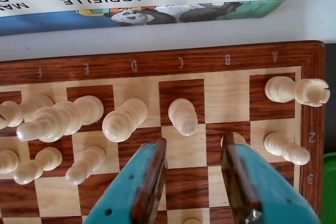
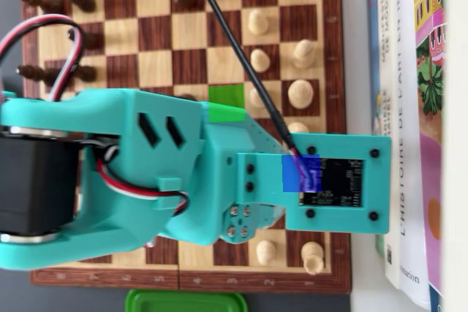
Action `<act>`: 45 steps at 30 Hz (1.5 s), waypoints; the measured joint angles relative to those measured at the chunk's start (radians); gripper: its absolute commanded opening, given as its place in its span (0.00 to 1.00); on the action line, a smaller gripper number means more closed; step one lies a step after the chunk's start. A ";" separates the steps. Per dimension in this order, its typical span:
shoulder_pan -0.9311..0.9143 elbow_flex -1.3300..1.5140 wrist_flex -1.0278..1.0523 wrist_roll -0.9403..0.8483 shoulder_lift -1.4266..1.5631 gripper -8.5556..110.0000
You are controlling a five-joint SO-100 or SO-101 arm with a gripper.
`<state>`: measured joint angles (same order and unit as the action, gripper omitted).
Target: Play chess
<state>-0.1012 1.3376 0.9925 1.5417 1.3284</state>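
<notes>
Gripper (image 1: 195,153) in the wrist view: two teal fingers with dark inner faces, spread apart, nothing between them. Left finger (image 1: 140,182) and right finger (image 1: 247,182) both enter from the bottom edge. In the overhead view the teal arm (image 2: 131,173) reaches from left to right (fingertips hidden beneath the wrist camera mount (image 2: 333,180)).
</notes>
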 measured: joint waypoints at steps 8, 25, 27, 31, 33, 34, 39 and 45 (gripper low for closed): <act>0.000 -0.049 0.000 0.000 -0.057 0.20; 0.006 -0.049 0.000 0.000 -0.057 0.20; 0.006 -0.054 0.000 0.000 -0.084 0.20; 0.006 -0.071 0.000 0.000 -0.138 0.20; 0.006 -0.084 0.000 0.000 -0.149 0.20; 0.006 -0.089 0.000 0.000 -0.152 0.20; 0.006 -0.095 0.000 0.000 -0.155 0.20; 0.006 -0.095 0.000 0.000 -0.155 0.20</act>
<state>-0.0951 1.2425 0.9925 1.5417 1.1735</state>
